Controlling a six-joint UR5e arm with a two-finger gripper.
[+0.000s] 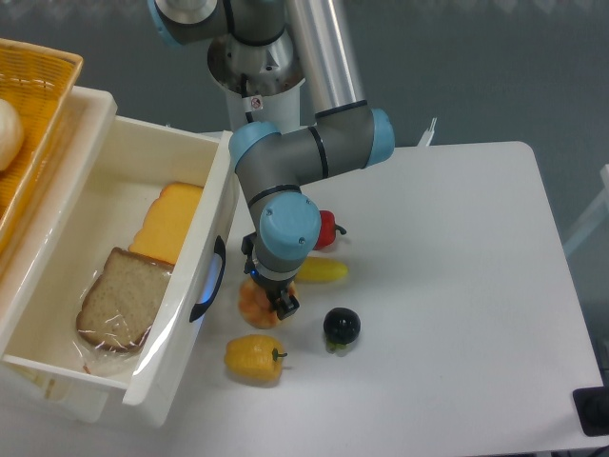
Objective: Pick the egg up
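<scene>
The egg, a small pale orange toy with a darker centre, lies on the white table just right of the drawer front. My gripper hangs straight down over it, and the blue wrist covers the egg's upper part. One black finger touches the egg's right edge. The other finger is hidden under the wrist, so the jaw gap cannot be read. The egg rests on the table.
A yellow bell pepper lies just in front of the egg, with a small black round fruit to its right. A yellow item and a red one sit behind the gripper. The open white drawer holds bread and cheese at the left.
</scene>
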